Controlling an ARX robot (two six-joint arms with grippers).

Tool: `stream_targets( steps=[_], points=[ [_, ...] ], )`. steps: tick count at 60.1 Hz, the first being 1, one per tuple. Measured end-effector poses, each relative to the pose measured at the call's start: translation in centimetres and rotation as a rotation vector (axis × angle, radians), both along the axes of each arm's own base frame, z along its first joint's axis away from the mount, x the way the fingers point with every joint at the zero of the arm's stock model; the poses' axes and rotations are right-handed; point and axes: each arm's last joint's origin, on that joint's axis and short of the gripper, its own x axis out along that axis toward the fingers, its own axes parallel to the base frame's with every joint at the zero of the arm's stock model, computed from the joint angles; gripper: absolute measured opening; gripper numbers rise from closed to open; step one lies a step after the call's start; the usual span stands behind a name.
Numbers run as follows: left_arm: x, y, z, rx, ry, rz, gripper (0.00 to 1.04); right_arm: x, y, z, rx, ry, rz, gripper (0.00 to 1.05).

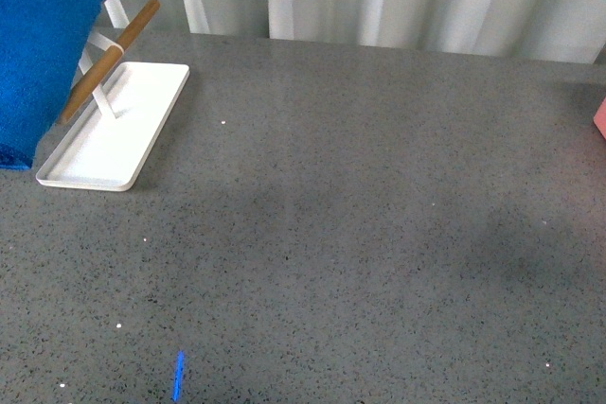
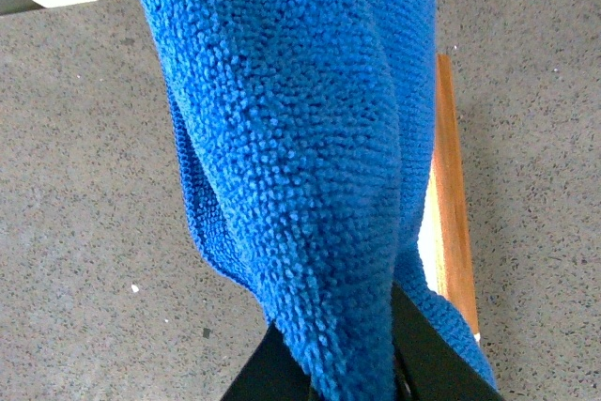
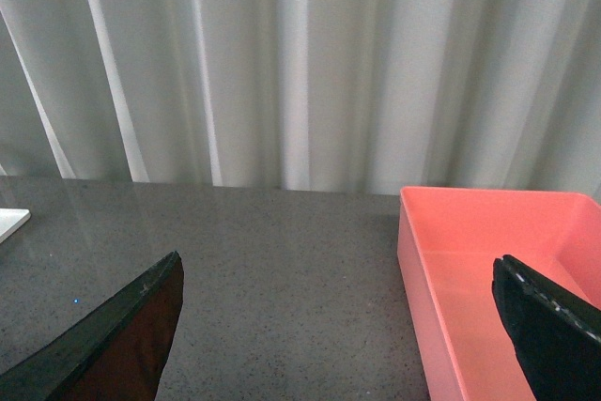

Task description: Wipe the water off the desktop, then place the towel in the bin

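We hold the large bright blue microfibre towel up at the far left of the wide dark-grey speckled desktop. It hangs in loose folds beside the small white rectangular tray and partly in front of the slanted brown wooden rod of the rack that stands on the tray. In the left wrist view our left gripper is clenched on a bunched fold of the towel, with black fingers on either side of it. Our right gripper is released, its jaws wide apart and holding nothing. It is near the coral-pink rectangular plastic bin at the right edge, with pale pleated curtains behind.

We judge that we are at the start: the towel is in hand and off the surface, and wiping has not begun. We cannot clearly make out the water; the desktop shows only specks and faint darker patches towards its middle. The next move calls for carrying the towel towards the middle, lowering it until the cloth lies flat, then dragging it across with steady pressure. The bin, well apart from the towel, comes afterwards.
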Motion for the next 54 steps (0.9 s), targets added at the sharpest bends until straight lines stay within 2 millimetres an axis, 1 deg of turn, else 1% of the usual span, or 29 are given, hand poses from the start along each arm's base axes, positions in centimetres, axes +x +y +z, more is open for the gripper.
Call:
stream_targets(
  steps=[7, 14, 15, 16, 20, 23, 24, 27, 32, 34, 35, 37, 40, 41, 47, 50, 54],
  points=[
    [-0.3, -0.4, 1.9, -0.018, -0.049, -0.018, 0.05, 0.0, 0.0, 0.0, 0.0, 0.0, 0.0, 0.98],
    [-1.1, -1.6, 5.4, -0.063, -0.158, -0.067, 0.05, 0.0, 0.0, 0.0, 0.0, 0.0, 0.0, 0.98],
    [-1.4, -2.0, 6.2, -0.075, -0.183, -0.08, 0.05, 0.0, 0.0, 0.0, 0.0, 0.0, 0.0, 0.98],
    [-1.8, -2.5, 7.4, -0.096, -0.222, -0.102, 0.05, 0.0, 0.0, 0.0, 0.0, 0.0, 0.0, 0.98],
    [-3.6, -4.6, 10.5, -0.172, -0.329, -0.174, 0.05, 0.0, 0.0, 0.0, 0.0, 0.0, 0.0, 0.98],
    [-5.2, -6.3, 12.4, -0.256, -0.392, -0.243, 0.05, 0.0, 0.0, 0.0, 0.0, 0.0, 0.0, 0.98],
    [-6.0, -7.2, 13.0, -0.309, -0.416, -0.274, 0.05, 0.0, 0.0, 0.0, 0.0, 0.0, 0.0, 0.98],
    [-7.0, -8.6, 13.8, -0.37, -0.447, -0.322, 0.05, 0.0, 0.0, 0.0, 0.0, 0.0, 0.0, 0.98],
    [-8.3, -10.7, 14.1, -0.462, -0.469, -0.383, 0.05, 0.0, 0.0, 0.0, 0.0, 0.0, 0.0, 0.98],
    [-8.9, -12.1, 13.8, -0.51, -0.471, -0.412, 0.05, 0.0, 0.0, 0.0, 0.0, 0.0, 0.0, 0.98],
    [-8.9, -12.2, 13.7, -0.515, -0.47, -0.415, 0.05, 0.0, 0.0, 0.0, 0.0, 0.0, 0.0, 0.98],
    [-9.2, -13.0, 13.3, -0.543, -0.465, -0.431, 0.05, 0.0, 0.0, 0.0, 0.0, 0.0, 0.0, 0.98],
    [-9.5, -14.5, 12.2, -0.583, -0.454, -0.46, 0.05, 0.0, 0.0, 0.0, 0.0, 0.0, 0.0, 0.98],
    [-9.6, -14.6, 12.1, -0.586, -0.452, -0.462, 0.05, 0.0, 0.0, 0.0, 0.0, 0.0, 0.0, 0.98],
    [-10.7, -17.8, 9.2, -0.68, -0.411, -0.518, 0.05, 0.0, 0.0, 0.0, 0.0, 0.0, 0.0, 0.98],
    [-11.3, -19.1, 8.1, -0.722, -0.405, -0.551, 0.05, 0.0, 0.0, 0.0, 0.0, 0.0, 0.0, 0.98],
    [-11.9, -20.2, 7.2, -0.764, -0.402, -0.585, 0.05, 0.0, 0.0, 0.0, 0.0, 0.0, 0.0, 0.98]
  ],
)
